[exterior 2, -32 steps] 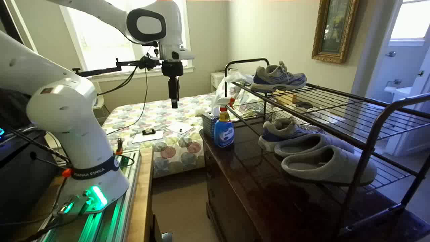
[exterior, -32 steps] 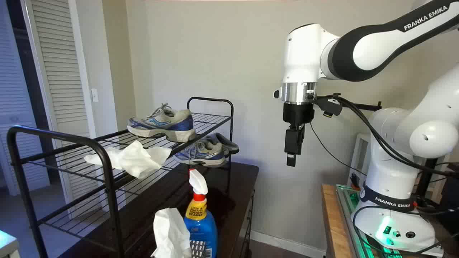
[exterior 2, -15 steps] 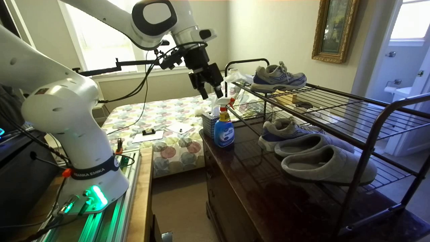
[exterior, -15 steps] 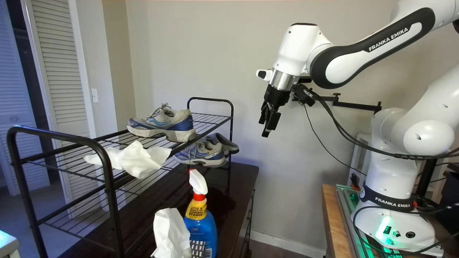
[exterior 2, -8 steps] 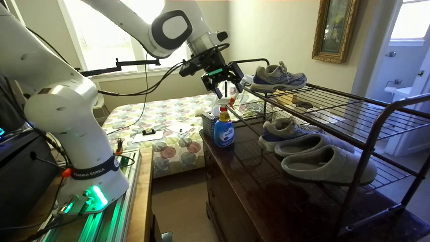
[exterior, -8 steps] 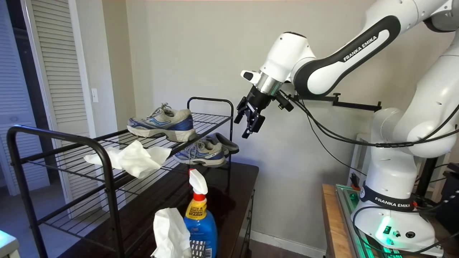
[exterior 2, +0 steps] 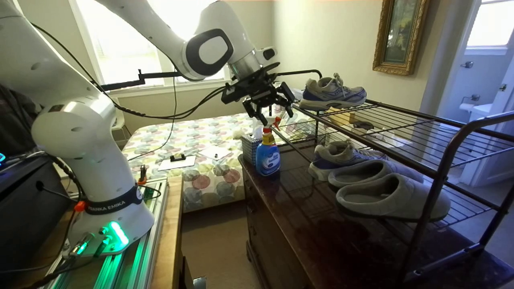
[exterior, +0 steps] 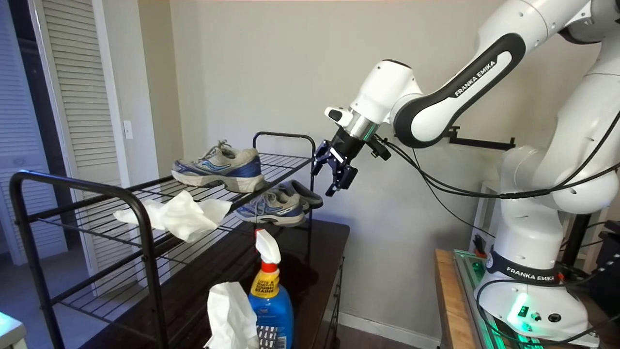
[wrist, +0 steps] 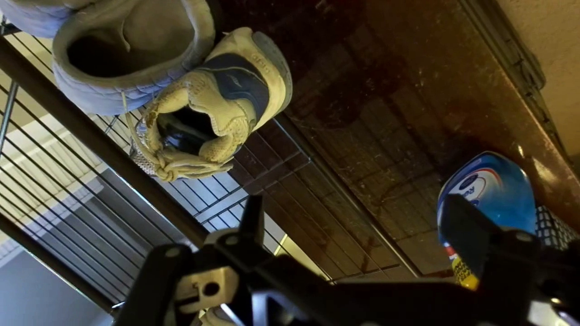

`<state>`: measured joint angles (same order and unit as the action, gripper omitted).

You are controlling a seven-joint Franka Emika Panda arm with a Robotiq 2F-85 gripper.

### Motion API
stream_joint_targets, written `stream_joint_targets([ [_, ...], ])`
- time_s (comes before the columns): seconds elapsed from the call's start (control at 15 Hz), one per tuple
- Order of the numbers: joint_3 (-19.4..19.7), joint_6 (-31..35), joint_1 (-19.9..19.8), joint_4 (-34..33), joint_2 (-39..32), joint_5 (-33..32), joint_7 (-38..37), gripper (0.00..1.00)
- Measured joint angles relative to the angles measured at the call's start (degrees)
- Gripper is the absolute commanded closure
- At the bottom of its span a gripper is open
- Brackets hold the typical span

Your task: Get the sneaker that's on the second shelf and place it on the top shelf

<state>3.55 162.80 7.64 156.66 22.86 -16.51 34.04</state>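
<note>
While jaws gape, the second shelf (wrist: pixel 344 194) holds the sneaker (wrist: pixel 235 95); a box (exterior 2: pixel 251 148), seemingly, tissue (exterior: pixel 231 312).

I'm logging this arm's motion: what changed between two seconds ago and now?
The black two-finger end effector moved toward the black metal rack and tilted from vertical. It grasped and released nothing; its jaws are open. Unmoved: the lower grey-blue laced sneaker, its upper lookalike, the blue plastic spray bottle.

White robot arm (exterior: pixel 513 29), smooth rounded joints (exterior: pixel 591 196), black stripe (exterior: pixel 475 78) lettered FRANKA EMIKA in white, dark band (exterior: pixel 523 272) repeating the name just above the base (exterior: pixel 552 301), green light (exterior: pixel 519 304) on the base, black cables (exterior: pixel 523 195) above the base, silver wrist ring (exterior: pixel 359 125), black gripper (wrist: pixel 354 202) with round screw heads (wrist: pixel 232 240)
</note>
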Motion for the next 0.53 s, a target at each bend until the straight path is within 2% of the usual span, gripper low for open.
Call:
stream_joint_targets([
  [0.13,-1.56,4.37,-2.61,0.62,-0.01,-4.22,-0.30,0.00],
  [0.4,-6.09,13.44,-12.02,0.99,-2.28,-14.78,-1.34,0.00],
  [0.53,-6.39,15.78,-13.80,1.01,-4.08,-16.85,-1.23,0.00],
])
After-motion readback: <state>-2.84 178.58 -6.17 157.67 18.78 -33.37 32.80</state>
